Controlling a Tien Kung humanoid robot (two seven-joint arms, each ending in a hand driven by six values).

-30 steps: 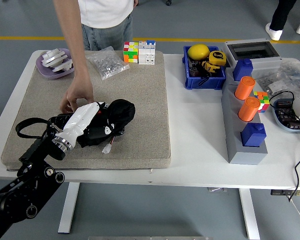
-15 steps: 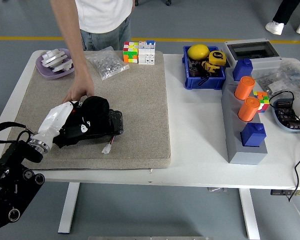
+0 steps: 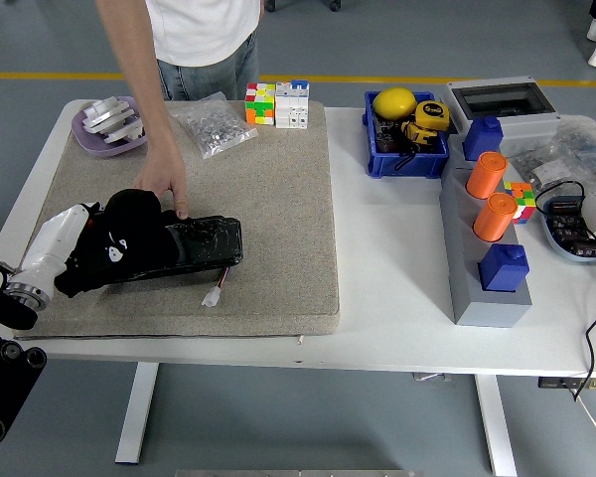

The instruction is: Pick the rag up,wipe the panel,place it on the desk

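My left hand (image 3: 109,248) is shut on a black rag (image 3: 131,221) and presses it on the left end of a flat black panel (image 3: 201,242). The panel lies on the grey mat (image 3: 278,199) with a small white connector (image 3: 215,294) on a red wire at its front edge. A person stands at the far side; one hand (image 3: 164,179) rests its fingers on the panel's back edge, just right of the rag. My right arm is out of view.
A purple dish with white parts (image 3: 109,124), a bag of small parts (image 3: 214,124) and cube puzzles (image 3: 276,103) sit along the mat's back edge. A blue bin (image 3: 405,139) and a grey block with orange cylinders (image 3: 487,238) stand to the right.
My left hand has dragged the rag leftward along the panel, from its right part to its left end, uncovering most of the panel. The person's hand has stayed on the panel's back edge.
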